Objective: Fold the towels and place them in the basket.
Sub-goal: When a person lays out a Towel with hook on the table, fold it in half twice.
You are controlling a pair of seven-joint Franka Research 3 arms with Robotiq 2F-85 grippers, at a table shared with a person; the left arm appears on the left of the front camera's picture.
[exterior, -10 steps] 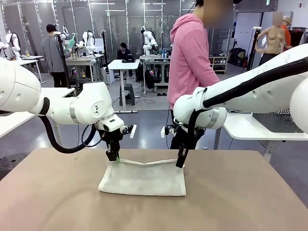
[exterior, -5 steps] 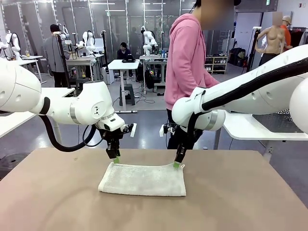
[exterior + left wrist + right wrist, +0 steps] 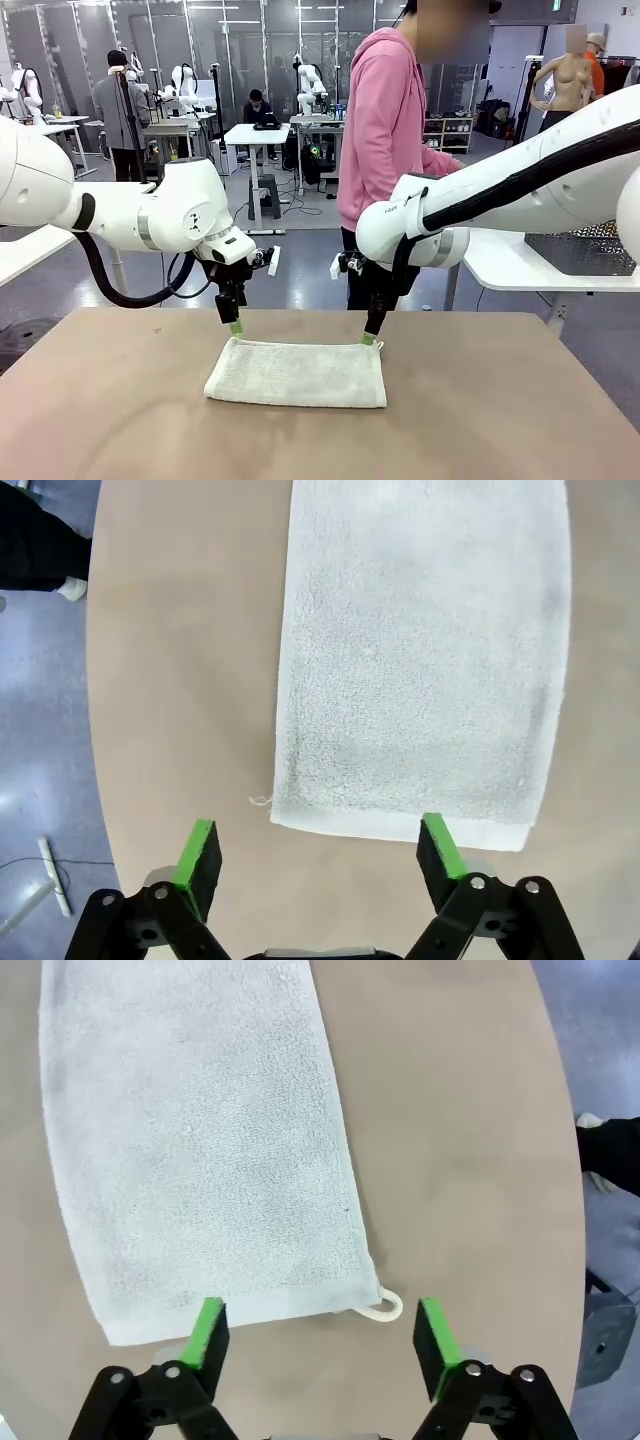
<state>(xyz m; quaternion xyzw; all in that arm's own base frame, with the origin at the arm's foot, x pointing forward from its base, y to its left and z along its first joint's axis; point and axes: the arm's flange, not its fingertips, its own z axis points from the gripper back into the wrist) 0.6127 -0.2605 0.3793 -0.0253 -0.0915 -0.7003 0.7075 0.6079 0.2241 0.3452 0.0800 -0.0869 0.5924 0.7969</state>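
Two open grippers hover over the far edge of a folded off-white towel (image 3: 297, 373).
Above the towel's two far corners hang the left gripper (image 3: 236, 328) and the right gripper (image 3: 368, 338), each with its jaws wide and holding nothing. The towel lies flat and looks doubled over, near the middle of the tan table (image 3: 480, 420). For a further fold, each gripper would best come down on its own corner, pinch both layers at once and lift level with the other, so the edges meet squarely. The right one should mind the small hanging loop (image 3: 385, 1308) at its corner, which could snag a pad. No brand or label is legible on the towel; a small mark on the left arm is too small to read.
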